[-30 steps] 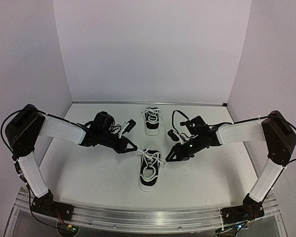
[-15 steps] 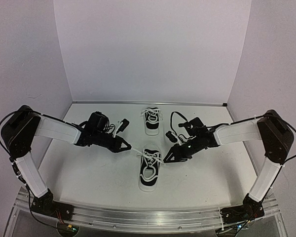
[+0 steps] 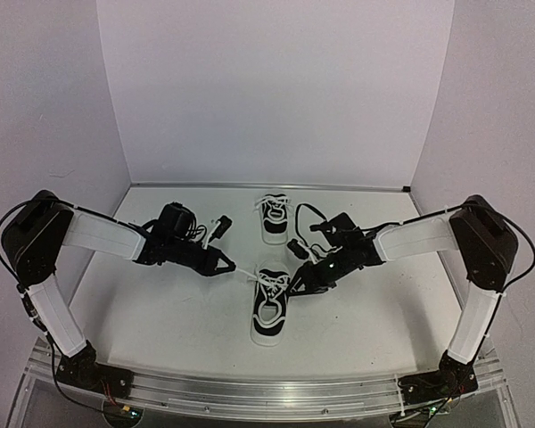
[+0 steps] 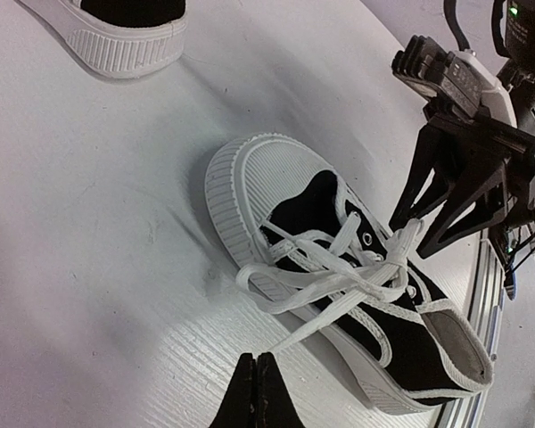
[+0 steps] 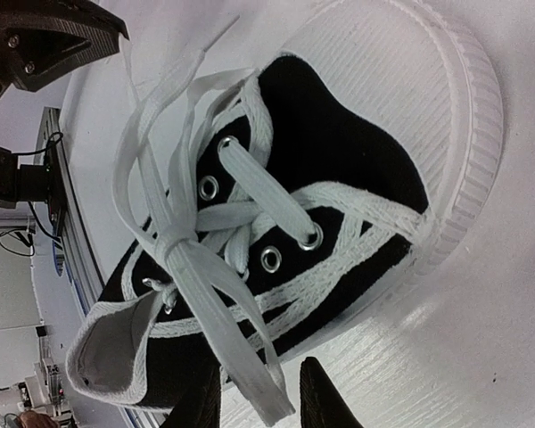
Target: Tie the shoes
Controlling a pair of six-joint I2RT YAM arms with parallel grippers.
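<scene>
Gripping the lace [image 5: 209,299] near its free end suits it: soft, flat, limp. The near shoe [image 3: 269,308] lies between both grippers, light and probably easily dragged. The left gripper [image 4: 256,392] is closed on a lace end; the right gripper [image 5: 260,379] stands apart around the lace.

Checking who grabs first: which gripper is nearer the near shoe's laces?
Left. The right gripper has a loose lace end between its open jaws; the left gripper sits shut beside the shoe, holding a lace end.

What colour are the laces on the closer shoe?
The laces are white; the right wrist view shows them best.
</scene>
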